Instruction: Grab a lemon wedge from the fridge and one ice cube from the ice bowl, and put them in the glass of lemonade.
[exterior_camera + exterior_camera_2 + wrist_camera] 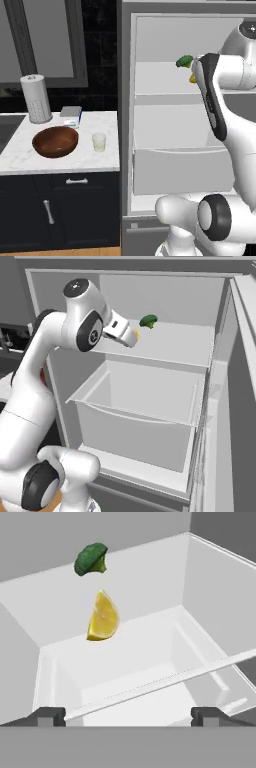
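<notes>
Fingertips of the gripper (128, 714), spread wide and holding nothing, sit at the lower edge of the hand view. Above them, left of centre, the lemon wedge (103, 618) lies on a pale shelf (150, 587) of the open fridge (220, 356), with a broccoli floret (92, 559) just beyond, upper left. Judged light, soft and slick-skinned, the wedge likely suits a gentle pinch across its flat cut faces, not its rind edge.
</notes>
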